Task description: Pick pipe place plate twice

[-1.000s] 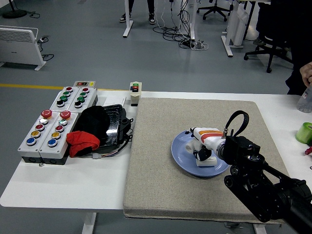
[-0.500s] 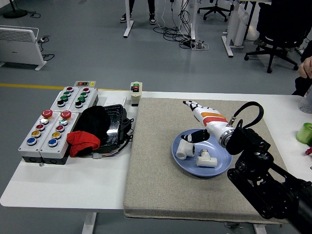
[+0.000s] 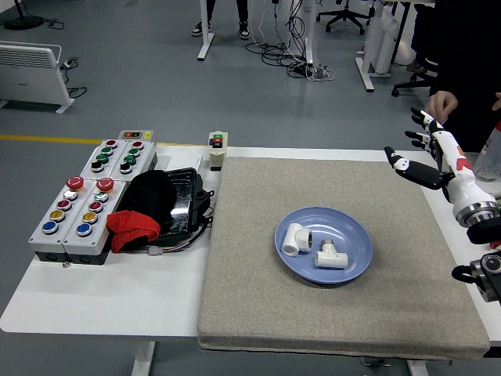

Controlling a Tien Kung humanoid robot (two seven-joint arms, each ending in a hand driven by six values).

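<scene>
Two white pipe fittings lie in the blue plate (image 3: 352,235) at the middle of the grey mat: an elbow piece (image 3: 295,237) on the left and a T-shaped piece (image 3: 329,255) to its right, close together. My right hand (image 3: 427,153) hovers over the mat's far right corner, well away from the plate, with its fingers spread and nothing in them. My left arm does not show.
Button boxes (image 3: 86,196), a black case (image 3: 168,200) and a red cloth (image 3: 131,229) fill the table's left side. A small switch box (image 3: 217,149) stands at the mat's far left corner. A person's hands (image 3: 443,102) are at the far right, by a bottle (image 3: 489,160).
My right hand has risen off the plate and swung back to the far right, fingers spread. Both fittings stay in the plate. The person's hand has come closer at the far right.
</scene>
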